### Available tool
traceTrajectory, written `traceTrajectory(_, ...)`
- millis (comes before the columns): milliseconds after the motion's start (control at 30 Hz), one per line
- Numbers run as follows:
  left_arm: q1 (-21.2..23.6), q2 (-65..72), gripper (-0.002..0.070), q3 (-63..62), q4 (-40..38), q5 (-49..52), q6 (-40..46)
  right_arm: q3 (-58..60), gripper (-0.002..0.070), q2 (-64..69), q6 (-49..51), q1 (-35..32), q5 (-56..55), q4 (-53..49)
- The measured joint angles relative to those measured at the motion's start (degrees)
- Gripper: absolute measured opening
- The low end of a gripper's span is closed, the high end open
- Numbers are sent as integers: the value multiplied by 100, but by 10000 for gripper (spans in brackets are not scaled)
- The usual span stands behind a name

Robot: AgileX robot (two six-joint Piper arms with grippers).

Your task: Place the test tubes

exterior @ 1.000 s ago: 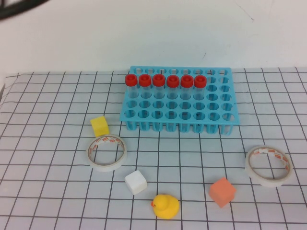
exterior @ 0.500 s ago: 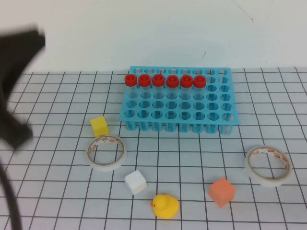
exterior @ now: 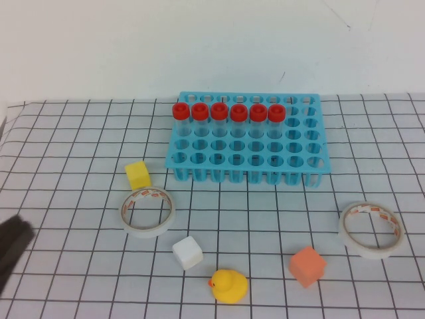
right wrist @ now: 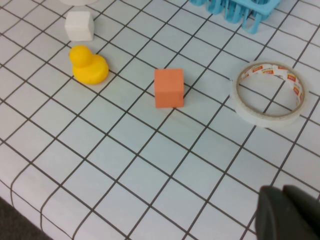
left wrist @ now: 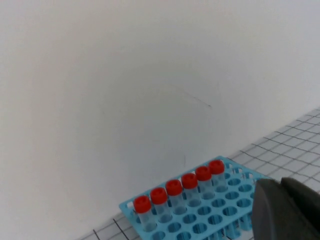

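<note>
A blue test tube rack (exterior: 302, 109) stands at the back middle of the gridded table. Several clear tubes with red caps (exterior: 229, 113) stand upright in a row near its far side; the left wrist view shows the same red-capped tubes (left wrist: 189, 181) and the rack (left wrist: 220, 215). My left gripper (left wrist: 280, 184) is shut and empty, raised and facing the rack from a distance. A dark blurred part of the left arm (exterior: 13, 244) shows at the table's left edge. My right gripper (right wrist: 281, 190) is shut and empty above the near right of the table.
Loose items lie in front of the rack: a yellow cube (exterior: 138, 174), a tape roll (exterior: 147, 212), a white cube (exterior: 187, 252), a yellow duck (exterior: 229, 286), an orange cube (exterior: 307, 266) and a second tape roll (exterior: 371, 229).
The left arm has swept down the left side of the high view, from the top corner to the lower left edge. The rack, tubes and loose items have not moved.
</note>
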Motion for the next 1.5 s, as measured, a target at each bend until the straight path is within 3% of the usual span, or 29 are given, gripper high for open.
traceTrajectory(267, 0, -590, 0, 76, 0, 298, 52, 0, -1, 0, 0, 0, 0, 0)
traceTrajectory(500, 0, -590, 0, 85, 0, -108, 76, 0, -1, 0, 0, 0, 0, 0)
traceTrajectory(833, -45, -611, 0, 182, -168, 492, 768, 0, -1, 0, 0, 0, 0, 0)
traceTrajectory(933, -113, -647, 0, 397, -1622, 1033, 1661, 0, -1, 0, 0, 0, 0, 0)
traceTrajectory(1033, -122, -727, 0, 589, -4210, 2148, 3075, 0, -1, 0, 0, 0, 0, 0)
traceTrajectory(1067, -106, -814, 0, 627, -5981, 3411, 3760, 0, -1, 0, 0, 0, 0, 0)
traceTrajectory(1167, 30, -943, 0, 705, -7671, 5993, 4473, 0, -1, 0, 0, 0, 0, 0)
traceTrajectory(1233, 115, -1027, 0, 877, -8056, 7097, 4328, 0, -1, 0, 0, 0, 0, 0)
traceTrajectory(1300, 196, -1200, 0, 1142, -8235, 7371, 4220, 0, -1, 0, 0, 0, 0, 0)
traceTrajectory(1400, 306, -1550, 0, 1604, -8376, 6801, 4379, 0, -1, 0, 0, 0, 0, 0)
traceTrajectory(1500, 354, -1722, 0, 2092, -8424, 5468, 5073, 0, -1, 0, 0, 0, 0, 0)
